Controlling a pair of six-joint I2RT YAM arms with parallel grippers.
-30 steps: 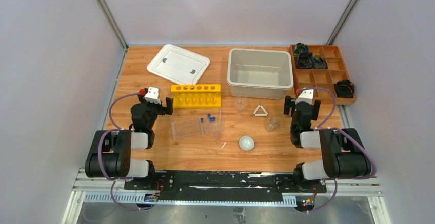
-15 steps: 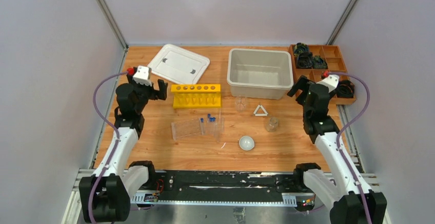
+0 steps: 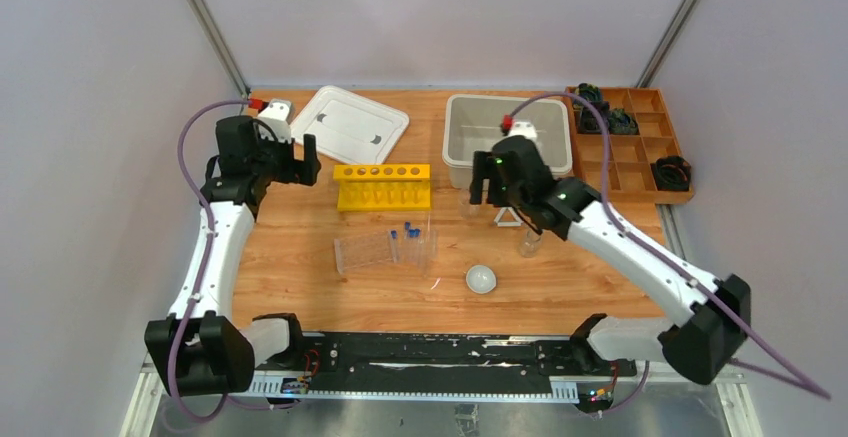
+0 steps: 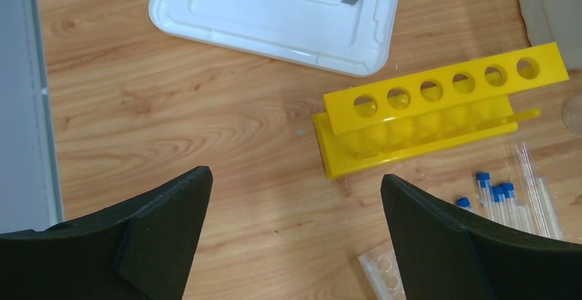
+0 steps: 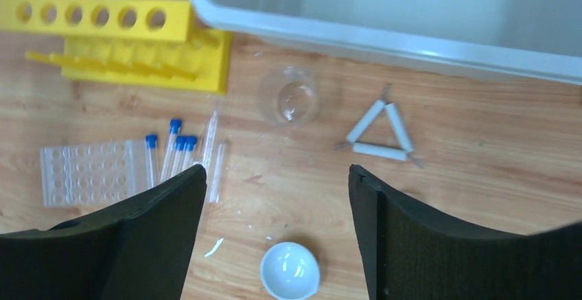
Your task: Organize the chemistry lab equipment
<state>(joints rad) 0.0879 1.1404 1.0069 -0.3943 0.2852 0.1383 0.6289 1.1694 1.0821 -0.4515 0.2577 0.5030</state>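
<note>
The yellow tube rack (image 3: 383, 186) stands mid-table, also in the left wrist view (image 4: 425, 118). A clear rack (image 3: 362, 251) and several blue-capped tubes (image 3: 408, 232) lie in front of it. One glass vessel (image 3: 470, 200) sits by the bin, another (image 3: 529, 244) further right. The white triangle (image 3: 508, 217) and the white dish (image 3: 481, 279) lie nearby. My left gripper (image 3: 302, 160) is open and empty, high to the left of the yellow rack. My right gripper (image 3: 490, 195) is open and empty, above the vessel (image 5: 288, 95), triangle (image 5: 381, 133) and dish (image 5: 289, 270).
A white bin (image 3: 505, 102) stands at the back centre, its white lid (image 3: 347, 125) flat at the back left. A brown wooden compartment tray (image 3: 640, 142) with black parts is at the back right. Side walls close in the table.
Both arms rose from their folded rest. The left gripper went almost straight up. The right gripper swung left from the table's right side to above the vessel and triangle. Both stayed open.
</note>
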